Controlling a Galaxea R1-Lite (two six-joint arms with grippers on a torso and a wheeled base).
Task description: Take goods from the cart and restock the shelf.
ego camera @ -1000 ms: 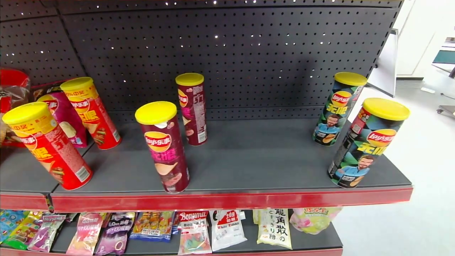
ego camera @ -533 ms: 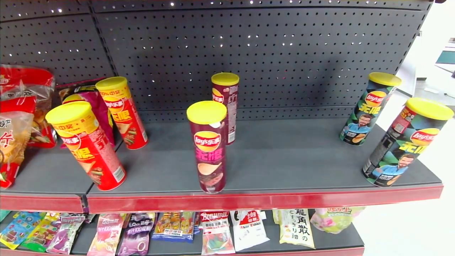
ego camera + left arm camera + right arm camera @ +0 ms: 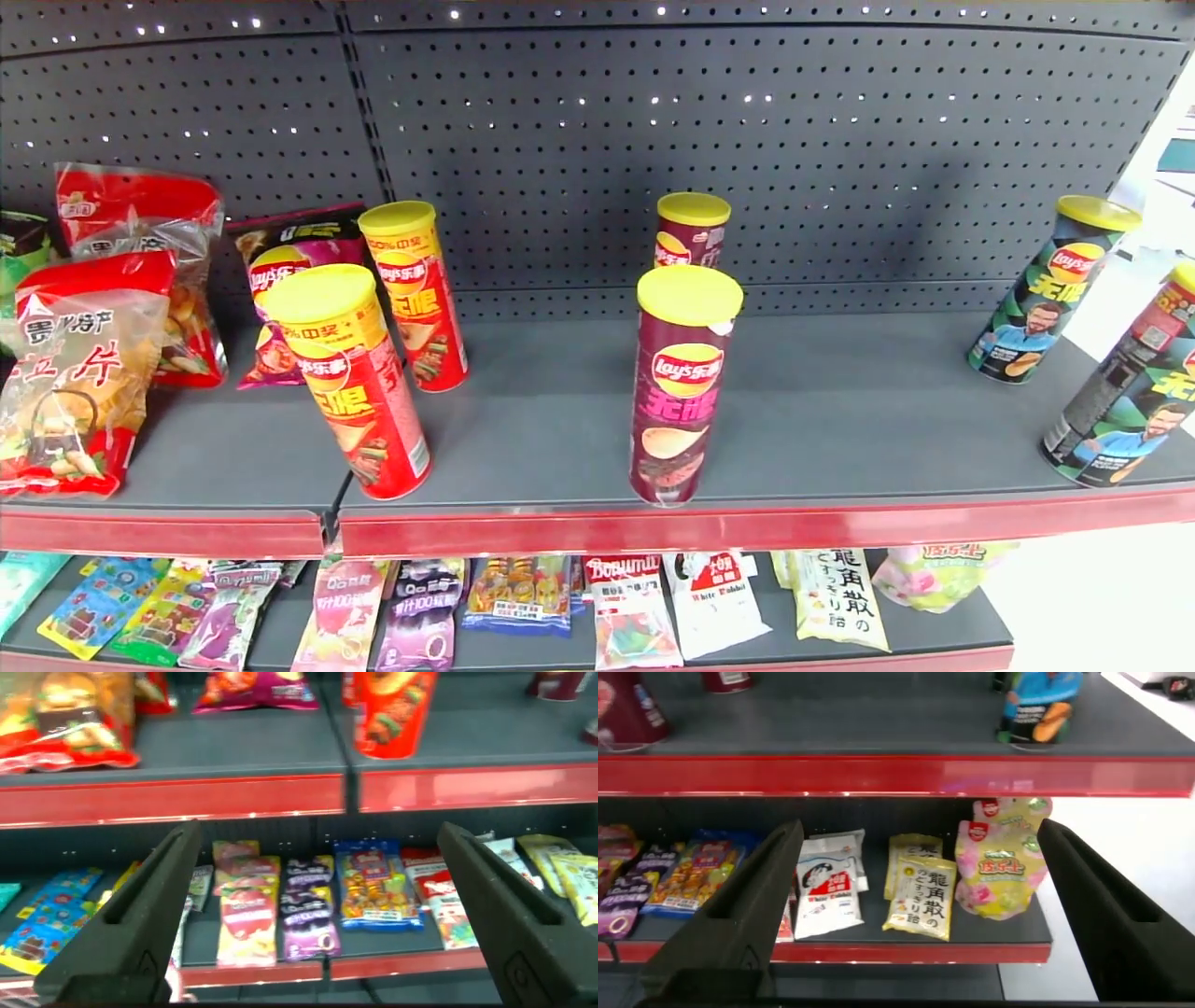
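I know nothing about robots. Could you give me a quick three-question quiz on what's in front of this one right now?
1. True or false: the left gripper and right gripper are both open and empty.
2. How many maroon cans stand on the upper shelf? A one, B two, C four.
3. Fill in: every can's lid is ___.
Key: 1 true; 2 B; 3 yellow.

The dark upper shelf point(image 3: 840, 411) carries snack bags point(image 3: 75, 373) at its left end, then two red chip canisters point(image 3: 350, 378), two maroon chip canisters point(image 3: 680, 387) and, rightmost, two black-green chip canisters point(image 3: 1046, 280), while the lower shelf point(image 3: 952, 630) holds a row of candy packets point(image 3: 635, 607).
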